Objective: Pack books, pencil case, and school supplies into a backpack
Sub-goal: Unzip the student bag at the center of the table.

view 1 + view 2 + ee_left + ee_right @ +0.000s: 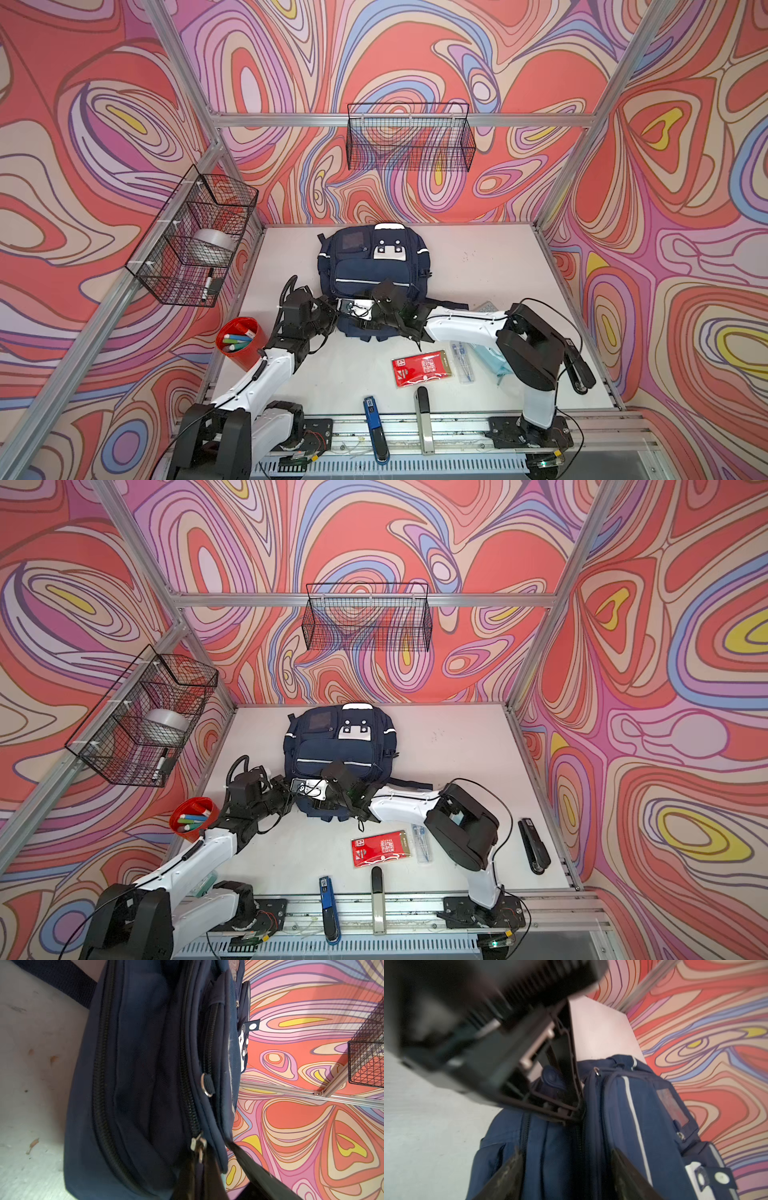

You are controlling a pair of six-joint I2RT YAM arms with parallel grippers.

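Note:
The navy backpack (pixel 370 266) lies on the table (pixel 478 257) with its front pockets up and its top toward the arms. My left gripper (pixel 199 1167) is shut on a metal zipper pull (pixel 197 1145) at the top of the backpack. My right gripper (pixel 569 1176) is open just beside it, its fingers (pixel 508 1174) spread over the backpack's top fabric and holding nothing. A red packet (pixel 419 368) and a clear pen pack (pixel 462 360) lie in front. The light blue pencil case (pixel 488 359) and the calculator (pixel 484 307) are partly hidden by the right arm. The books are out of view.
A red cup of markers (pixel 241 340) stands at the left. A blue stapler (pixel 376 428) and a grey-black one (pixel 424 415) lie at the front edge, and a black stapler (pixel 534 845) at the right. Wire baskets (pixel 409 137) hang on the walls.

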